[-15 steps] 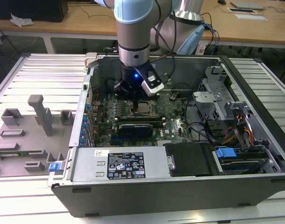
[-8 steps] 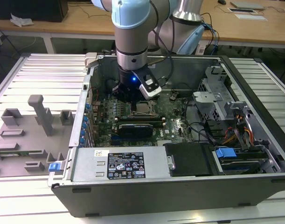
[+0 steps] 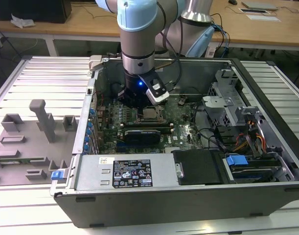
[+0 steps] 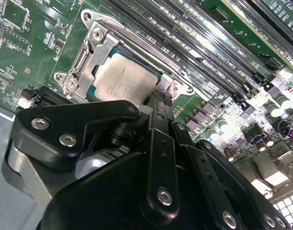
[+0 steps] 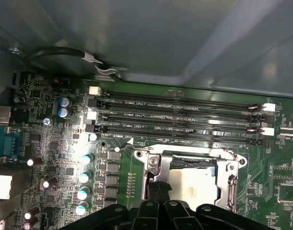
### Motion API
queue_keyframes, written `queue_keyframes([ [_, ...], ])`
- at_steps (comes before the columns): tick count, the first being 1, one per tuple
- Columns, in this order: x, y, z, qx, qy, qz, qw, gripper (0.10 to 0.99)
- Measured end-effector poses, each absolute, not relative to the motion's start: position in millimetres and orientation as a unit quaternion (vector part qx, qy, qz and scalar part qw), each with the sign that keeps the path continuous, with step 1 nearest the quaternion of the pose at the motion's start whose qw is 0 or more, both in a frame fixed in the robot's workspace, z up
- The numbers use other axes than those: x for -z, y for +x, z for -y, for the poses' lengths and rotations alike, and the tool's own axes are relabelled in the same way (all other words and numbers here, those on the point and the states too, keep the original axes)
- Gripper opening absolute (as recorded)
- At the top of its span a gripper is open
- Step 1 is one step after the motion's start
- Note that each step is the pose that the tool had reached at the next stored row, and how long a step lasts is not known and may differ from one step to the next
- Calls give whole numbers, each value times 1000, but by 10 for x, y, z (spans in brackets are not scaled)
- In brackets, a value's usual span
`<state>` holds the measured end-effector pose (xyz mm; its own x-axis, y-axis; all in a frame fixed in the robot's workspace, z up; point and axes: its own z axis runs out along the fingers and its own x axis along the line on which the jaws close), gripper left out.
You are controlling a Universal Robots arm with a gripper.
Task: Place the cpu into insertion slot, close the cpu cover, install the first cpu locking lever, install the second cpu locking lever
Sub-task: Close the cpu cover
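Cpu (image 3: pixel 150 113), centre of the exterior view: seated in insertion slot (image 5: pixel 189 164), cpu cover (image 4: pixel 84 57) apparently down around it. Gripper (image 4: pixel 158 100) at cover's edge, jaws seemingly together, clamped on nothing visible. Locking lever (image 4: pixel 141 45) alongside cover, latching unclear.

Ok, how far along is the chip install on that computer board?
Done, it seems: the chip sits in place with the metal cover lying flat around it. In hand: the claw is down at the chip's edge, by the cover. Left: the two levers; I can't tell whether either is locked.
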<state>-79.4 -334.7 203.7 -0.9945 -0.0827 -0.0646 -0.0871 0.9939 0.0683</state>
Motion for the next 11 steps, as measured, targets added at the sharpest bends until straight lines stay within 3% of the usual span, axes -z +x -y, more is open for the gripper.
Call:
queue_keyframes([
  [11,-2092,-794,3368,-50,-44,-997,33,106],
])
